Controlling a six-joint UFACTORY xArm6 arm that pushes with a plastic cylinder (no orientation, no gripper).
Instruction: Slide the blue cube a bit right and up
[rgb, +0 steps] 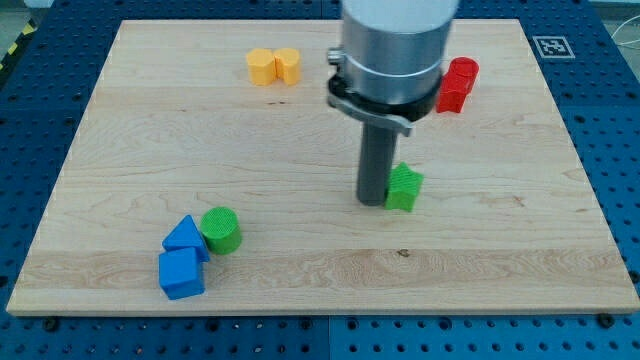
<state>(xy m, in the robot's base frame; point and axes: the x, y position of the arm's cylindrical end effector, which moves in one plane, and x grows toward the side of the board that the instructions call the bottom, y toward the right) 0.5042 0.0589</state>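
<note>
My tip (373, 201) hides part of green block (405, 188) – shape unclear

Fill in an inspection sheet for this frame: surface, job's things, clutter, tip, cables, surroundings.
Surface: pale wooden board, flat, a small dark mark below the green block.
Job's things: blue cube near the view's bottom left, touching a blue triangular block above it.
Clutter: green cylinder beside the blue triangular block; green block mid-board; two yellow blocks touching at the view's top; two red blocks touching at top right.
Tip: my tip rests just left of the green block, far right of the blue cube.
Cables: thin white cable at the view's top right corner, off the board.
Surroundings: blue perforated base around the board; a printed marker tag at the board's top right corner.
</note>
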